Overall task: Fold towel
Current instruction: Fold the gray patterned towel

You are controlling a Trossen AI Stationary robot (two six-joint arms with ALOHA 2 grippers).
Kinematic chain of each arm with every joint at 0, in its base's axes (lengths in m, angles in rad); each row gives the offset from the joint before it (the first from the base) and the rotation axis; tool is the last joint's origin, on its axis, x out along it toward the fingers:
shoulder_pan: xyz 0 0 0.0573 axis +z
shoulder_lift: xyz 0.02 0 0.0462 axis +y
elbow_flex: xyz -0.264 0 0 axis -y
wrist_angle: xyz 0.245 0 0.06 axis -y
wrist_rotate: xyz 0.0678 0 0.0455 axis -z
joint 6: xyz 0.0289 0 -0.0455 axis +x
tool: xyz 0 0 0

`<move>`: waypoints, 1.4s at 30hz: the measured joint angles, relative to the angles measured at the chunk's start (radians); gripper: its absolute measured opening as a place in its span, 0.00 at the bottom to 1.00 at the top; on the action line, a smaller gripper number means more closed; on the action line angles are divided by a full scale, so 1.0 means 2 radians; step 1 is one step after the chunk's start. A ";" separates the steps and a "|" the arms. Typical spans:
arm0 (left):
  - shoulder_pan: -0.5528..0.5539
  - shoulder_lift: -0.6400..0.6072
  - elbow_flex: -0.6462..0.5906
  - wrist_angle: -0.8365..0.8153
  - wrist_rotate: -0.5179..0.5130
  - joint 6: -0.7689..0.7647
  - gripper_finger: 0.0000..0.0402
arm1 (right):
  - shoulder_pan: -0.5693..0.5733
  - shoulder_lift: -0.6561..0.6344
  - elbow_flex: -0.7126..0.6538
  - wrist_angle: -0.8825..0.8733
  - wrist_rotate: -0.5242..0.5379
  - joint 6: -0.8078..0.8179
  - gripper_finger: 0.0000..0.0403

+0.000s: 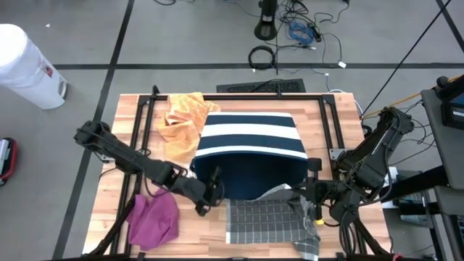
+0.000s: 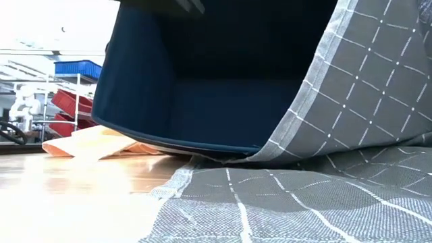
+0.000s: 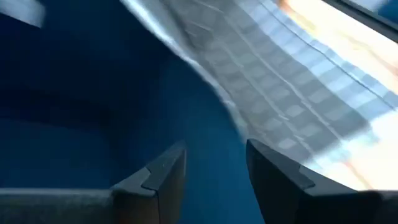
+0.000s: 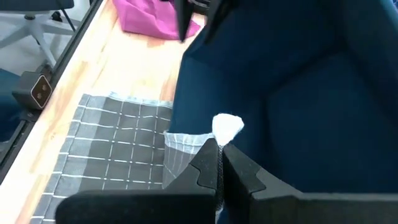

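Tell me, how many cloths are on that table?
3, around a navy-and-white striped fabric bin in the middle: an orange cloth at its far left, a purple cloth at the near left, and a grey checked cloth in front. Others could be hidden underneath.

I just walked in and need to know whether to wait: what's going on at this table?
A two-armed robot is working on a grey checked towel at a navy striped bin in the middle of the table. The left gripper is at the bin's near edge, jaws apart. The right gripper is shut on a bit of white fabric where that bin meets the grey checked towel. An orange cloth and a pink cloth lie to the side.
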 joint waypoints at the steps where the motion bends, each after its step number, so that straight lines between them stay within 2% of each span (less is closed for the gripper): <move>1: 0.005 -0.008 0.000 -0.002 -0.012 0.006 0.43 | 0.000 0.001 0.000 0.001 0.000 0.001 0.00; 6: 0.037 -0.037 0.010 0.019 -0.043 0.049 0.43 | 0.000 0.014 0.000 0.004 -0.009 0.006 0.00; 11: 0.072 -0.038 0.052 0.026 -0.044 0.080 0.43 | -0.001 0.035 0.000 0.025 -0.039 -0.002 0.00; 17: 0.124 -0.036 0.072 0.025 -0.027 0.094 0.43 | 0.008 0.067 0.000 0.116 -0.087 -0.063 0.00; 24: 0.165 -0.035 0.073 0.022 0.001 0.078 0.43 | 0.009 0.125 0.000 0.166 -0.167 -0.061 0.03; 27: 0.162 -0.035 0.073 0.022 0.009 0.067 0.43 | 0.009 0.160 0.000 0.163 -0.181 -0.043 0.13; 31: 0.144 -0.035 0.073 0.016 0.011 0.067 0.43 | 0.010 0.190 0.000 0.162 -0.183 -0.020 0.34; 36: 0.110 -0.035 0.073 0.009 0.036 0.063 0.43 | 0.010 0.185 0.000 0.187 -0.184 0.013 0.61; 39: 0.089 -0.035 0.073 0.006 0.040 0.064 0.43 | 0.015 0.172 0.000 0.223 -0.184 0.005 0.70; 42: 0.076 -0.035 0.073 -0.007 0.041 0.058 0.43 | 0.023 0.165 0.000 0.264 -0.183 -0.028 0.74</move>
